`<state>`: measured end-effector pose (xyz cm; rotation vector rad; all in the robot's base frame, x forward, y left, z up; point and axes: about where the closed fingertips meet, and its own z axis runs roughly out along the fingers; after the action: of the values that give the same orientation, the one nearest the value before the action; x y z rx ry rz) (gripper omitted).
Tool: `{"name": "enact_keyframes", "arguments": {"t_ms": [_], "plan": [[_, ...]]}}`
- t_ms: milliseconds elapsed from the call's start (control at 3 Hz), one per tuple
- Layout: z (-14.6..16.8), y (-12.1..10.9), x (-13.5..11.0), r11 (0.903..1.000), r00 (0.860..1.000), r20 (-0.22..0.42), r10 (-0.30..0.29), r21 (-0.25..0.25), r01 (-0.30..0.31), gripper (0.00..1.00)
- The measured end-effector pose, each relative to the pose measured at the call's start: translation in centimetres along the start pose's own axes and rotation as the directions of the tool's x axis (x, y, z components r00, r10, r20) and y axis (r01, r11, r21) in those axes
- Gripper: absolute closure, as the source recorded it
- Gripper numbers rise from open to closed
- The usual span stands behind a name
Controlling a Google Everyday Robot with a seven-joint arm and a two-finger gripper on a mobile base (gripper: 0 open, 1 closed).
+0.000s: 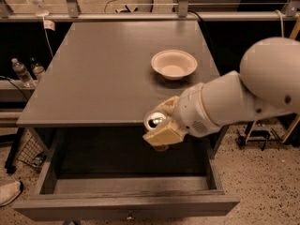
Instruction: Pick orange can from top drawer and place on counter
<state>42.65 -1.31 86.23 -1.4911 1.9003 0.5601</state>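
Observation:
My gripper (160,123) is shut on the orange can (155,121); only the can's silver top shows between the cream fingers (164,136). It hangs level with the front edge of the grey counter (103,74), above the right part of the open top drawer (122,205). The drawer's dark interior shows nothing else, and its small knob (130,216) is on the front. My white arm (243,95) reaches in from the right.
A cream bowl (174,63) sits on the counter's right part, just behind my gripper. Clear plastic bottles (21,72) stand on a low shelf at the left. A metal rail runs behind the counter. Speckled floor lies at the right.

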Motion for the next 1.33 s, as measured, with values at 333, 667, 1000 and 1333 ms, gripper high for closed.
{"name": "enact_keyframes", "arguments": {"t_ms": [333, 667, 1000, 1333], "plan": [[-2.0, -1.0, -2.5, 0.9995, 0.999, -0.033, -0.03, -0.014, 0.029, 1.0], [-3.0, -1.7, -4.7, 0.9977, 0.997, -0.058, -0.048, -0.05, 0.045, 1.0], [-2.3, -3.2, -6.8, 0.9948, 0.995, -0.093, -0.035, -0.098, 0.026, 1.0], [-1.5, -4.3, -7.5, 0.9937, 0.994, -0.112, -0.002, -0.111, -0.011, 1.0]]}}
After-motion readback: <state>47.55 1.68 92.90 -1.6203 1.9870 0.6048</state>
